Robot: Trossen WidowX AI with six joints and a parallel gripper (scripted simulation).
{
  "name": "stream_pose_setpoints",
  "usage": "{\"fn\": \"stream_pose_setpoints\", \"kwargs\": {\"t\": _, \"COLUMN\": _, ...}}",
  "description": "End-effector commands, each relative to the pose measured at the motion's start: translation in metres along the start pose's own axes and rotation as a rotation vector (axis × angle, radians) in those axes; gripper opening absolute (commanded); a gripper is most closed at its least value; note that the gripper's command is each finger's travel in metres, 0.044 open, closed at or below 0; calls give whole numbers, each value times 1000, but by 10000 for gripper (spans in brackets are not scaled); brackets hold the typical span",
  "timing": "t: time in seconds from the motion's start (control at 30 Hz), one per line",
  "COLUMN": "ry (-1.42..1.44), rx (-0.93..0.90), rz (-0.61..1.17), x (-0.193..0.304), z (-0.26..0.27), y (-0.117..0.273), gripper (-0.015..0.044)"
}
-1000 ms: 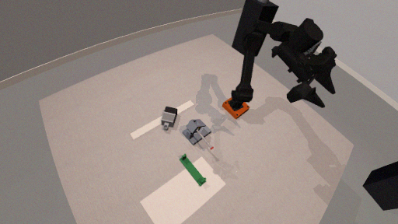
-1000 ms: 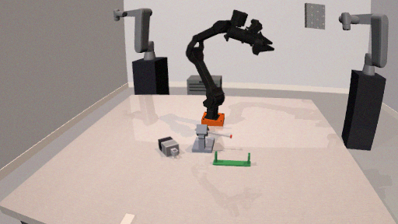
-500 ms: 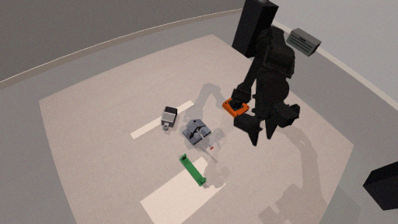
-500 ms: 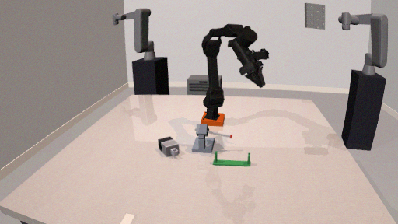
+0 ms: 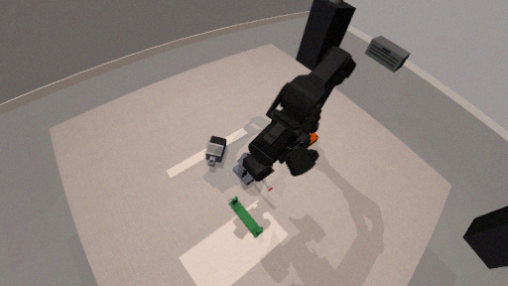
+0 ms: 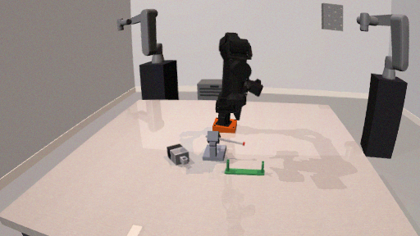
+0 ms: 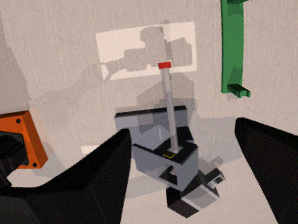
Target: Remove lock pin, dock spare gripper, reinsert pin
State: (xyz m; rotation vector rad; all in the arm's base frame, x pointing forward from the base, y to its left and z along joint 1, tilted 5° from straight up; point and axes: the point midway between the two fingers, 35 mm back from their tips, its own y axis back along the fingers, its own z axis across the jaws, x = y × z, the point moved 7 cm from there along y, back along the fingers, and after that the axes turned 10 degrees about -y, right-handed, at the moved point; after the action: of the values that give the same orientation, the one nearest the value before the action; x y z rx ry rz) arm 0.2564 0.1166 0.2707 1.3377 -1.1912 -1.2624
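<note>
The grey mount (image 5: 243,176) (image 6: 220,154) (image 7: 150,120) stands on the table with its raised socket. The thin grey lock pin (image 6: 233,142) (image 7: 170,105) (image 5: 270,189) sits in the socket, its red-tipped end sticking out to the side. The spare gripper (image 5: 216,149) (image 6: 179,155) (image 7: 192,198), a grey and black block with a small spigot, lies on the table beside the mount. My gripper (image 7: 184,131) is open and empty. In the wrist view its two fingers stand on either side of the socket, seen from above, at a clear height; the arm partly covers the mount in the top view.
A green bracket (image 5: 246,216) (image 6: 244,171) (image 7: 232,47) with two upright ends lies near the pin's red end. The arm's orange base (image 5: 313,138) (image 6: 225,128) (image 7: 31,142) is behind the mount. Black pedestals (image 5: 491,238) (image 6: 383,116) stand beyond the table.
</note>
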Motion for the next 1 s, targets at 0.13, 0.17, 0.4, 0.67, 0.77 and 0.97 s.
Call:
{"fn": "stream_pose_setpoints", "kwargs": {"t": 0.13, "ry": 27, "rx": -2, "rz": 20, "x": 3, "z": -3, "y": -16, "gripper": 300}}
{"fn": "stream_pose_setpoints", "kwargs": {"t": 0.17, "ry": 28, "rx": -2, "rz": 20, "x": 2, "z": -3, "y": -24, "gripper": 300}}
{"fn": "stream_pose_setpoints", "kwargs": {"t": 0.4, "ry": 35, "rx": -4, "rz": 21, "x": 2, "z": 2, "y": -68, "gripper": 300}}
{"fn": "stream_pose_setpoints", "kwargs": {"t": 0.67, "ry": 35, "rx": -4, "rz": 21, "x": 2, "z": 1, "y": -77, "gripper": 300}}
{"fn": "stream_pose_setpoints", "kwargs": {"t": 0.77, "ry": 35, "rx": -4, "rz": 21, "x": 2, "z": 1, "y": -82, "gripper": 300}}
{"fn": "stream_pose_setpoints", "kwargs": {"t": 0.97, "ry": 35, "rx": -4, "rz": 21, "x": 1, "z": 0, "y": -92, "gripper": 300}}
